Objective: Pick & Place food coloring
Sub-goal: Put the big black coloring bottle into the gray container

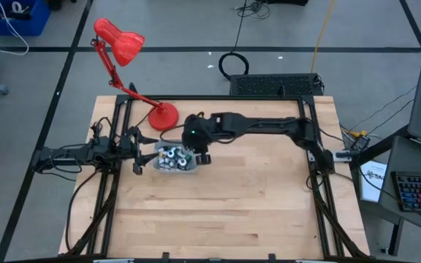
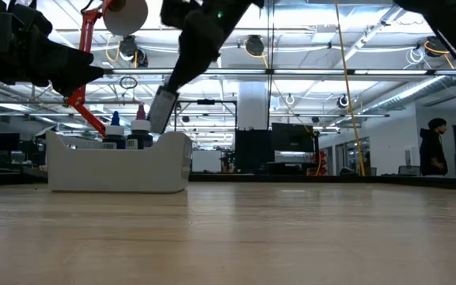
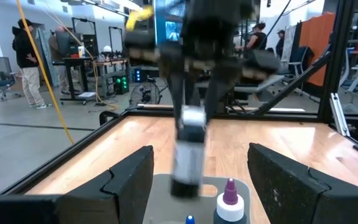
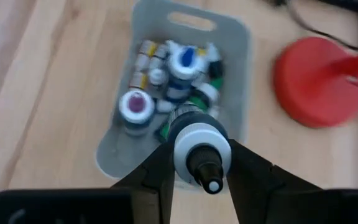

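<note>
A translucent grey tray (image 1: 172, 158) stands on the wooden table and holds several small food coloring bottles (image 4: 166, 81), some with blue, purple or green tops. My right gripper (image 1: 199, 155) hangs over the tray's right end, shut on one bottle (image 4: 202, 154) that has a white collar and a black tip. The held bottle also shows in the low view (image 2: 162, 109), above the tray (image 2: 121, 162). My left gripper (image 3: 201, 186) is open and empty, level at the tray's left end (image 1: 139, 151), with a purple-tipped bottle (image 3: 229, 200) in front of it. My right gripper pinches the bottle between its two fingers, on opposite sides of its upper end near the white collar (image 4: 180, 157). The fingers come from above, slanting down. The bottle is lifted clear and tilted, its lower end (image 2: 156, 127) just above the tray's right end.
A red desk lamp stands with its round base (image 1: 164, 115) just behind the tray and its arm reaching back left. A black frame (image 1: 218, 98) borders the table. Bare wood (image 1: 225, 212) lies toward the near edge. People stand in the room beyond (image 2: 432, 150).
</note>
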{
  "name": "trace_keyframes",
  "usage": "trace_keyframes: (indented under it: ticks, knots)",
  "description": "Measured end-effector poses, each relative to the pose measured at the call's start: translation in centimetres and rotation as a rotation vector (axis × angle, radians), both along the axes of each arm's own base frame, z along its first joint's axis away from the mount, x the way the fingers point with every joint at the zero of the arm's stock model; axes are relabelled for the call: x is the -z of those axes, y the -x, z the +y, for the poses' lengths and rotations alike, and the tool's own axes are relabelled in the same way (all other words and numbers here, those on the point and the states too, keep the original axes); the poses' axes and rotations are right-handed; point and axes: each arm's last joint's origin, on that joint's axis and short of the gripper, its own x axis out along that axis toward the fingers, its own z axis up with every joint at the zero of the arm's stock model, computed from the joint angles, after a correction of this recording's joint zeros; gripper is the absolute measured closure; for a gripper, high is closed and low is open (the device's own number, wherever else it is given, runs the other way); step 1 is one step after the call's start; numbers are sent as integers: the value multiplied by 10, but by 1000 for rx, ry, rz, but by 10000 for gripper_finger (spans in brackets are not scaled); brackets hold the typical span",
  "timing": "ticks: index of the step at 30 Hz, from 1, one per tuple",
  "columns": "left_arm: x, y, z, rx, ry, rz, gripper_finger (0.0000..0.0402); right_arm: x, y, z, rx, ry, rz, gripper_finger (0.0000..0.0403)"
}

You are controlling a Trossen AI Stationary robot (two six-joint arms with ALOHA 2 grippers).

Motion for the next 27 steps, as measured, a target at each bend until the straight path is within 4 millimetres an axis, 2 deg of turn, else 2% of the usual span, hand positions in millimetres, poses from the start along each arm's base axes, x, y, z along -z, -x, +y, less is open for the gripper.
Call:
trace_keyframes:
  ticks: [4,9,18,27]
  knots:
    - [0,0,0,0,0,0,144,24,-11,-4,-39,-7,34,297]
    - [0,0,0,0,0,0,144,49,-16,-9,-34,-11,120,297]
    - [0,0,0,0,0,-1,144,60,-7,-10,21,-20,234,297]
    - [0,0,0,0,0,0,144,60,-6,-9,44,-38,238,297]
